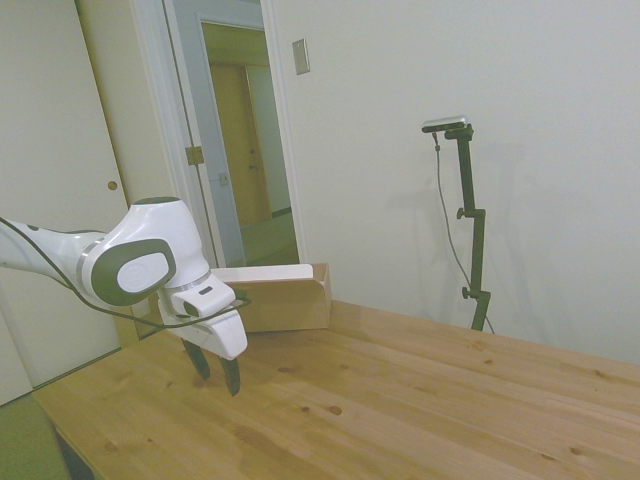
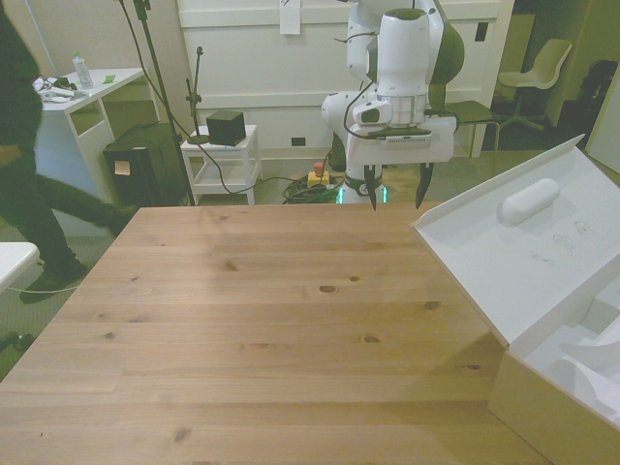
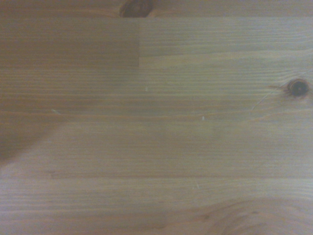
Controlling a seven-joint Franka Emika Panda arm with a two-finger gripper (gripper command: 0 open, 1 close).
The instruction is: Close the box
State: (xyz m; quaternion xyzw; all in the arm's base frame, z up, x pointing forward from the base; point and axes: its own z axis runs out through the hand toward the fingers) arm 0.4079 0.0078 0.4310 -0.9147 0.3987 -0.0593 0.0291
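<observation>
The box (image 2: 542, 397) is light brown with a white inside and sits at the front view's right near corner of the table. Its flat lid (image 2: 513, 252) stands open, tilted up and back, with a small white handle (image 2: 528, 201) on it. In the side view the box (image 1: 285, 300) lies behind the gripper at the table's far edge. My gripper (image 2: 396, 201) hangs open and empty above the table's far edge, well apart from the box. It hovers just over the wood in the side view (image 1: 216, 375). The wrist view shows only bare table planks (image 3: 156, 127).
A person (image 2: 24, 165) in dark clothes is walking at the front view's left, beyond the table. A white cart with a black cube (image 2: 225, 126) and a chair (image 2: 538, 73) stand behind the table. The wooden table (image 2: 252, 320) stretches between gripper and box.
</observation>
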